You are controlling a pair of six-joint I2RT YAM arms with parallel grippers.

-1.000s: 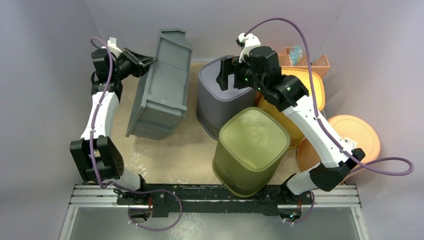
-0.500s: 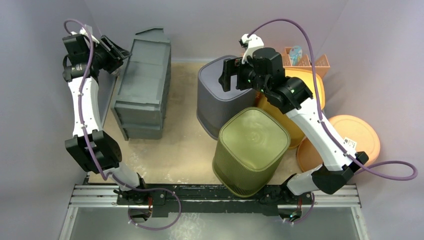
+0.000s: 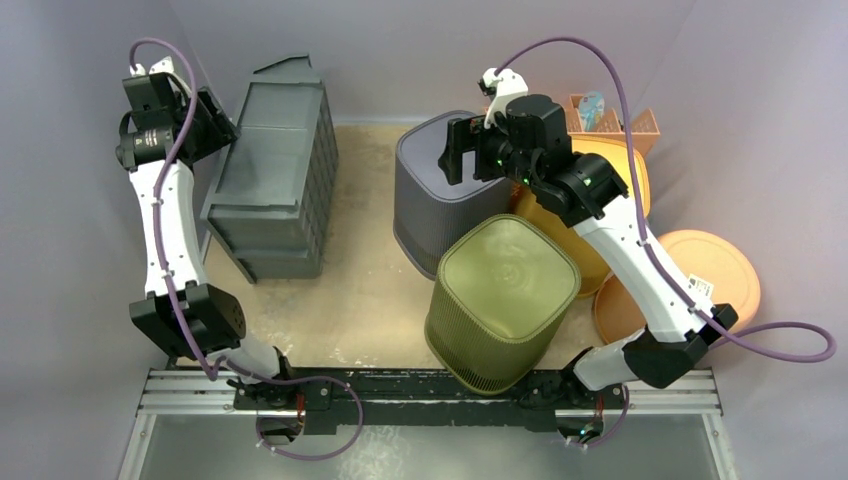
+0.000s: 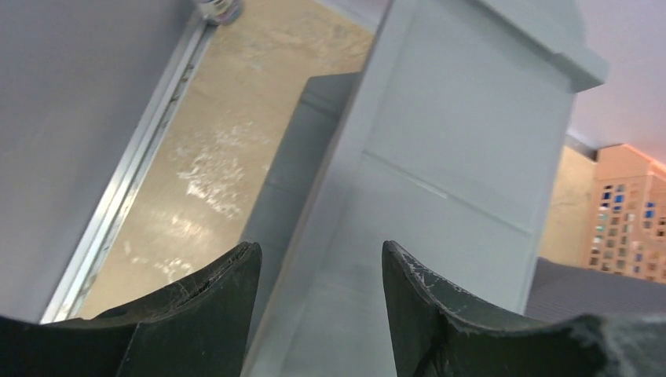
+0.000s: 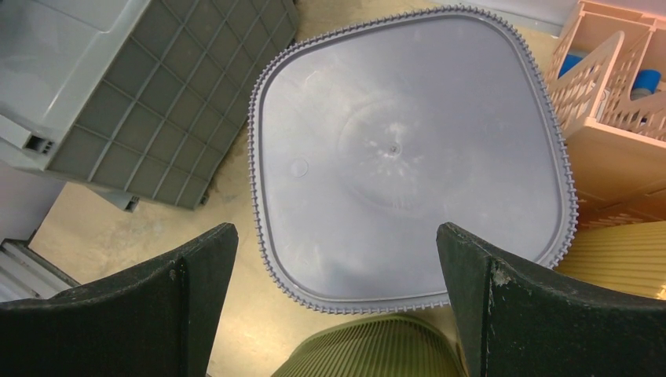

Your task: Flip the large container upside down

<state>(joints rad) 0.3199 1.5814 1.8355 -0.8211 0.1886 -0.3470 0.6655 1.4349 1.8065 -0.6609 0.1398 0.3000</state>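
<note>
Left fingers [image 4: 196, 314] straddle the large container's [image 3: 275, 170] rim beside the wall [image 3: 70, 250].

Large container [image 3: 275, 170] sits in the far-left corner, tipped toward the left edge. Left gripper [image 3: 215, 125] is at its left rim, wall between the jaws.
Ribbed bin [image 3: 440, 195] at mid far edge, right gripper [image 3: 455, 150] above it.
Second ribbed bin [image 3: 505, 295] just before it, toward the near edge.
Lattice basket [image 3: 640, 122] in the far-right corner.
Flat lid [image 3: 715, 265] at the right edge.

Tan worktop [image 3: 370, 290] carries a large grey container [image 3: 275, 180], grey bin [image 3: 435, 205], olive bin [image 3: 505, 300], orange lid [image 3: 715, 265] and orange basket [image 3: 640, 125]
</note>
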